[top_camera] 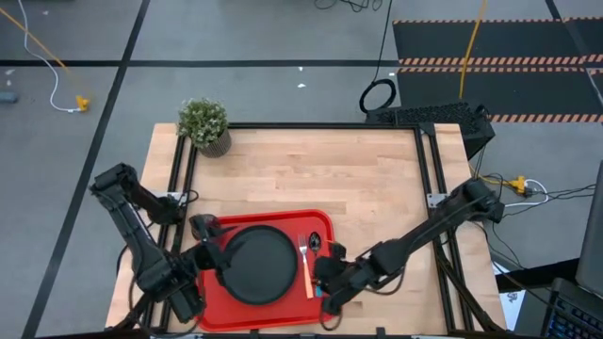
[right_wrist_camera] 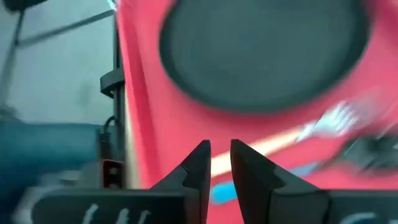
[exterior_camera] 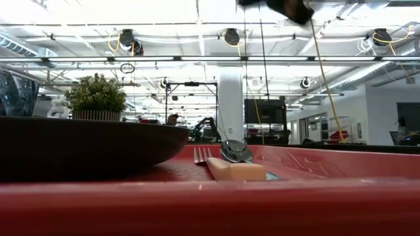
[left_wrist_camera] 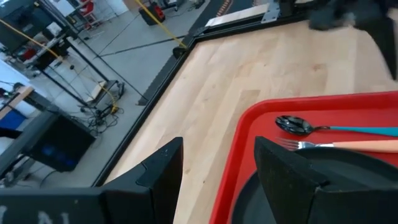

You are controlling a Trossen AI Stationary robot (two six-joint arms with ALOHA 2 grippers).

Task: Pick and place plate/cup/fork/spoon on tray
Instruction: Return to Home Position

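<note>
The red tray (top_camera: 325,226) lies at the table's near middle. The black plate (top_camera: 259,266) rests flat on it. The orange-handled fork (top_camera: 306,268) and the blue-handled spoon (left_wrist_camera: 295,124) lie side by side right of the plate, heads toward the far edge. A dark translucent cup (exterior_camera: 14,95) stands near the tray's far left corner (top_camera: 201,226). My left gripper (left_wrist_camera: 217,174) is open and empty above the tray's rim beside the plate, shown in the high view (top_camera: 219,256). My right gripper (right_wrist_camera: 219,165) hovers over the two handles (top_camera: 325,275), with a narrow gap between its fingers and nothing in it.
A potted green plant (top_camera: 205,124) stands at the table's far left corner. Bare wood (top_camera: 320,174) stretches from the tray to the far edge. Black frame rails (top_camera: 429,179) run along the table's sides.
</note>
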